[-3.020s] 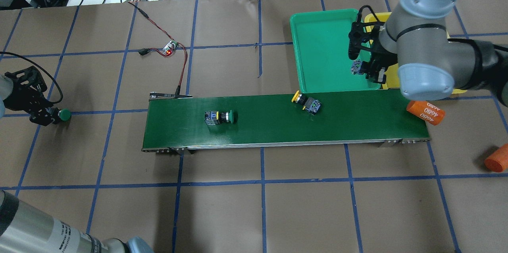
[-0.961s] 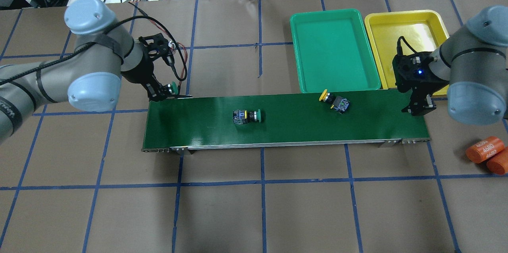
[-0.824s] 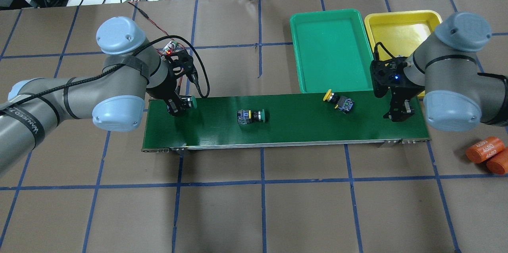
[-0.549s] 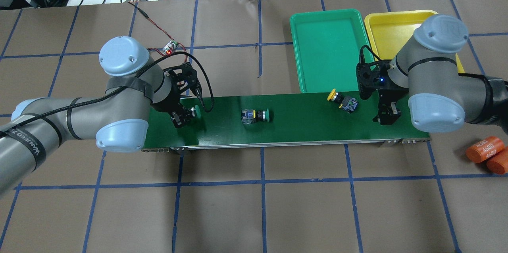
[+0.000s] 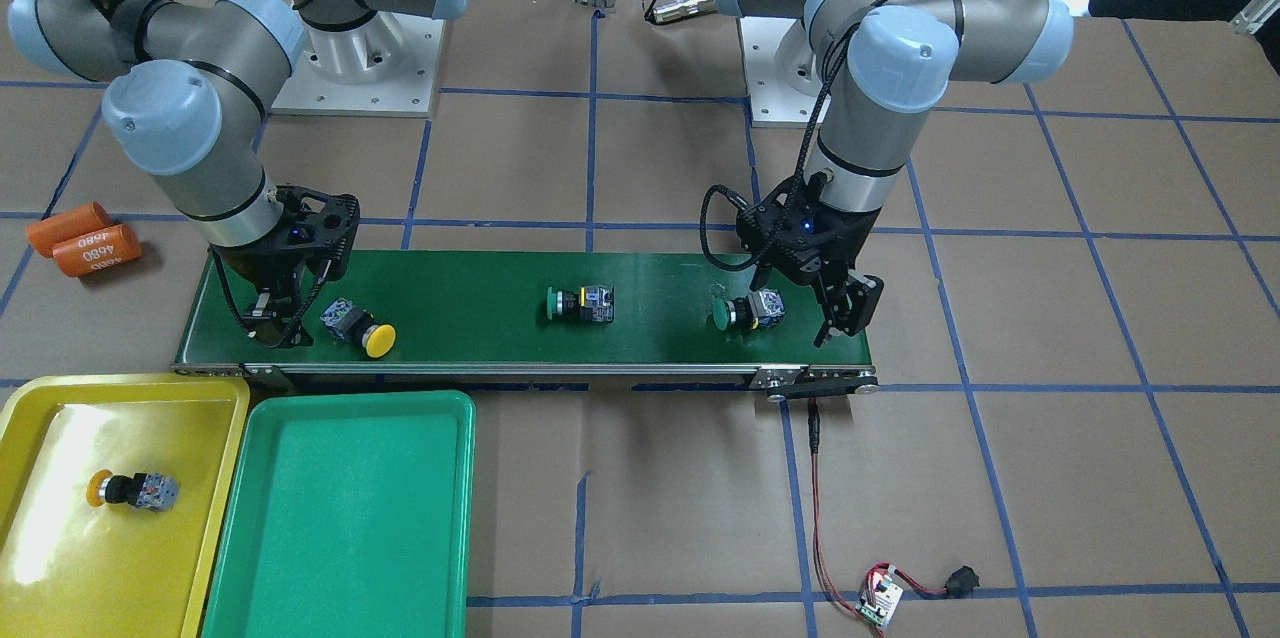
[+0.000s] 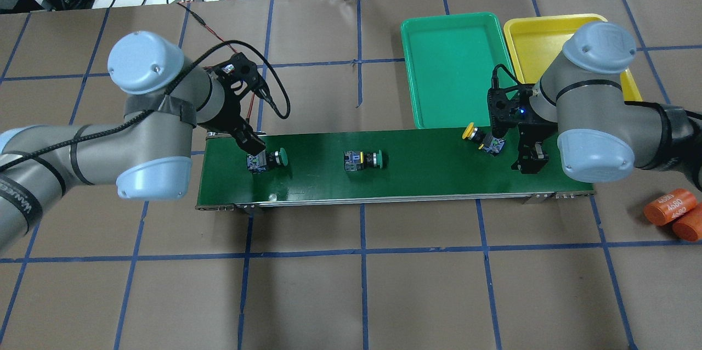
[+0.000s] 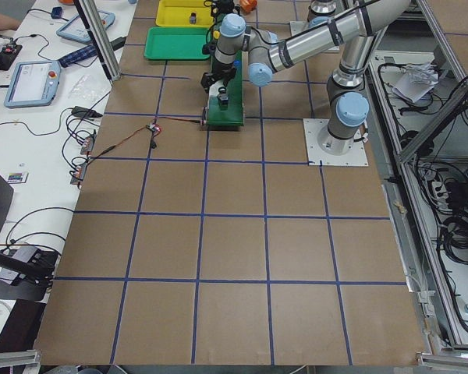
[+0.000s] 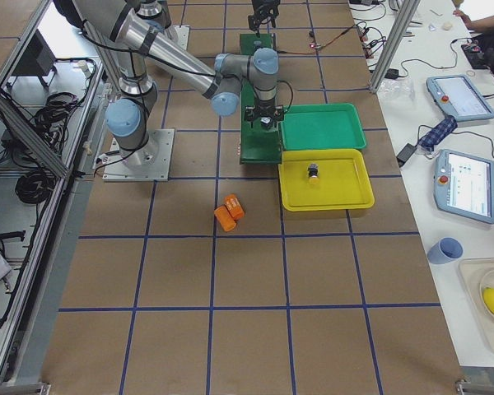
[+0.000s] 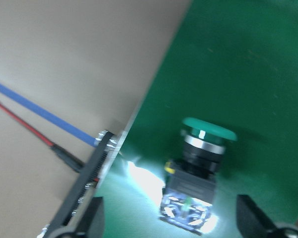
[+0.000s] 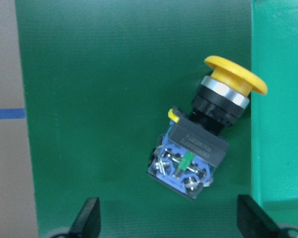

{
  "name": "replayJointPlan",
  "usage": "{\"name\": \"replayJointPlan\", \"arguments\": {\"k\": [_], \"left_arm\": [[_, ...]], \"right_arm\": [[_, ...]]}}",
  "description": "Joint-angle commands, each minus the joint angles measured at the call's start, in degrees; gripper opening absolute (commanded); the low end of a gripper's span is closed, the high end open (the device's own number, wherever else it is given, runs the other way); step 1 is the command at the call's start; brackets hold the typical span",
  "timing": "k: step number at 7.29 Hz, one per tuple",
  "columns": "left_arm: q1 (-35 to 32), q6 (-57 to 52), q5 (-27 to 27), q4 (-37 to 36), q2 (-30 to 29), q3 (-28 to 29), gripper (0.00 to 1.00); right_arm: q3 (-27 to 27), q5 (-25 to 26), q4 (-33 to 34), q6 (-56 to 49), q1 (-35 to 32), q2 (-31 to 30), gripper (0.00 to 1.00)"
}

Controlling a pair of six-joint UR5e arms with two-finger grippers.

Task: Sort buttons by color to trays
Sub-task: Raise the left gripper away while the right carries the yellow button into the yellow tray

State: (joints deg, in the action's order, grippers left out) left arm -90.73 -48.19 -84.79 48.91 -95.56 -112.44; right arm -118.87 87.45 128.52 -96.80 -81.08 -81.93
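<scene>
What counts is at the right end of the long dark-green conveyor belt [image 6: 417,177] on the brown paper-covered counter [image 6: 362,284]. A small yellow-capped push-button switch with a black-and-blue body [image 10: 201,141] lies on its side there. The right hand [image 6: 529,159] hangs just beside it, fingers spread wide and holding nothing. From the fingertips the switch lies toward the belt's middle and its tray-side edge, so it is not yet between the fingers. Its long axis runs slantwise, with the cap pointing at the rim of the shallow green plastic tray [image 6: 449,65]. In the right wrist view that axis crosses the line between the two fingers steeply, so I'd judge a short shift and a slight turn would let them close on the body's flanks. The right arm is plainly the nearer one. The glossy yellow plastic tray [image 5: 170,428] sits next to that end and already holds another yellow-capped switch [image 5: 130,490]. At the far end the left hand [image 6: 251,144] is likewise released, close over a green-capped switch [image 6: 266,159] lying on the belt. A second green-capped switch [image 6: 362,159] lies mid-belt, well apart from both hands.
</scene>
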Motion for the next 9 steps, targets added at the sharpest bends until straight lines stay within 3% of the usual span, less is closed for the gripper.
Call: {"name": "replayJointPlan", "arguments": {"k": [1, 2, 3, 4, 5, 7, 9], "left_arm": [[1.2, 15.2, 1.0, 23.3, 0.0, 16.7, 1.00], [1.8, 23.7, 0.7, 31.3, -0.9, 23.6, 1.00], [1.8, 28.7, 0.1, 36.4, -0.4, 27.0, 1.00], [1.8, 33.6, -1.5, 39.2, 0.9, 28.7, 1.00], [1.8, 43.2, -1.5, 39.0, -0.1, 29.4, 1.00], [1.8, 45.7, -1.6, 39.3, -0.1, 28.8, 1.00], [1.9, 45.6, -6.9, 39.5, 0.9, 29.0, 1.00]], "right_arm": [[-0.1, -0.1, 0.1, 1.0, -0.7, 0.4, 0.95], [-0.1, -0.2, 0.1, 1.6, -0.7, 0.4, 0.86], [-0.1, -0.4, 0.1, 1.0, -0.7, 0.6, 0.67], [0.0, -0.3, 0.1, 0.5, -0.7, 1.2, 0.32], [0.1, -0.2, 0.2, 0.6, -0.7, 1.2, 0.22], [2.7, -0.1, 3.0, 1.1, -0.7, 1.2, 0.11], [10.6, 0.2, 2.8, -1.4, 0.3, 3.9, 0.09]]}}
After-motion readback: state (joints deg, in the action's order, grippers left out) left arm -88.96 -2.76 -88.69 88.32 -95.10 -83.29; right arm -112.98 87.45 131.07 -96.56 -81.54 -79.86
